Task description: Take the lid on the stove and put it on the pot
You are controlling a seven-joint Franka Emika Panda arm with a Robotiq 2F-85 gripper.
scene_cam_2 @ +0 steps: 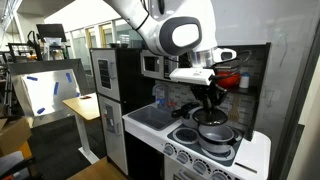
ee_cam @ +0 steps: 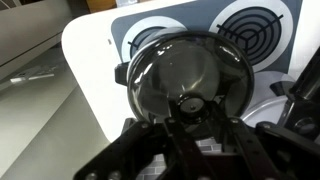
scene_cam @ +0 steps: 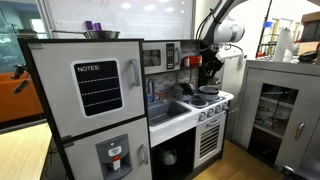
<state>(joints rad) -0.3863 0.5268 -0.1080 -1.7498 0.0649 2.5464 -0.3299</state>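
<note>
In the wrist view my gripper [ee_cam: 190, 108] is shut on the knob of the round dark glass lid [ee_cam: 175, 70], which fills the middle of the picture. The lid is held above the pot, of which only a small side handle [ee_cam: 122, 73] shows at the left, on a front burner of the white stove [ee_cam: 90, 60]. A free black burner [ee_cam: 255, 28] lies to the left of the pot. In both exterior views the gripper [scene_cam: 210, 74] [scene_cam_2: 208, 100] hangs straight down over the pot [scene_cam: 207, 91] [scene_cam_2: 213, 132] on the stove [scene_cam: 212, 105] [scene_cam_2: 250, 155]. The lid does not rest on the rim.
The grey fridge with the NOTES board [scene_cam: 95, 85] stands beside the sink [scene_cam: 165, 108], with a wide steel frying pan [scene_cam: 100, 34] on top. A red thing [scene_cam_2: 228, 78] stands on a shelf on the back wall behind the stove. A grey cabinet [scene_cam: 275, 110] stands beside the stove.
</note>
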